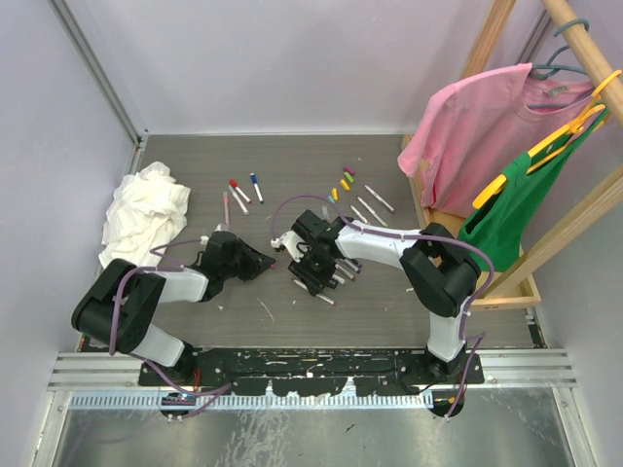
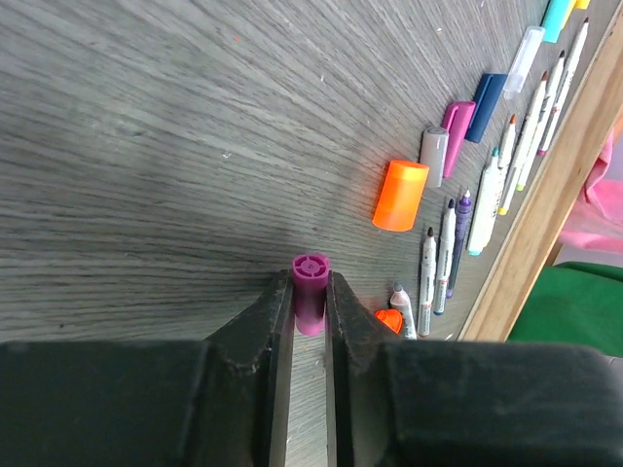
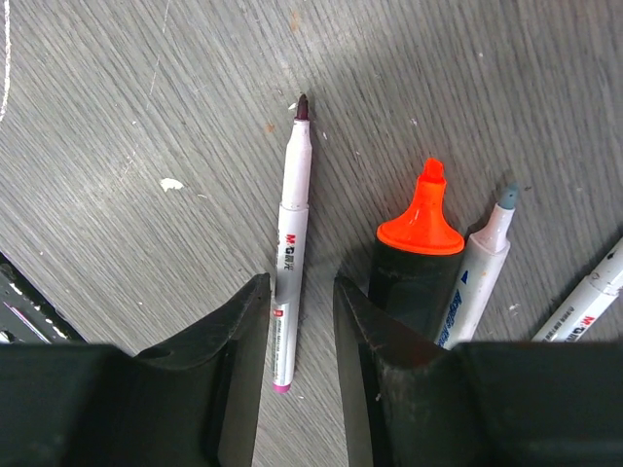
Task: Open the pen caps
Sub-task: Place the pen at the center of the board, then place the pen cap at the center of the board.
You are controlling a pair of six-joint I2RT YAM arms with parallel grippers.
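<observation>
Jaws of the left gripper (image 2: 310, 297) are clamped on a small purple plastic cap (image 2: 311, 268), its round end toward 12 o'clock, no pen in it. The right gripper (image 3: 300, 287) stands parted over a thin white pen with bare tip (image 3: 295, 185), which lies on the table with its long axis from 6 to 12 o'clock.

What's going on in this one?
Two arms are uncapping marker pens on a table. The left gripper is shut on a purple cap that is off its pen. The right gripper is open, its fingers straddling an uncapped white pen that lies beside an uncapped orange highlighter. An orange cap and others lie loose. A red-capped pen and a blue-capped pen near the white rag are not yet opened.
</observation>
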